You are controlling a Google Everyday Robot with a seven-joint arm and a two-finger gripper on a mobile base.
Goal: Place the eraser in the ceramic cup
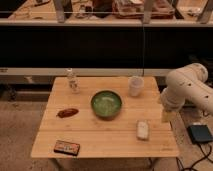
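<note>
Six things sit spread apart on the table (pixel 120 144), likely so each one is easy to reach. The eraser (pixel 67 147) lies flat near the front left corner, and nothing holds it. The cup (pixel 135 85) stands upright at the back right, well apart from the eraser, with the bowl (pixel 106 104) between them. Its mouth faces up, ready to take the eraser. The arm (pixel 187 87) is bent and tucked beside the table's right edge. Its gripper (pixel 167 115) hangs down there, near the white block (pixel 143 129). I cannot tell if the gripper is open or closed.
</note>
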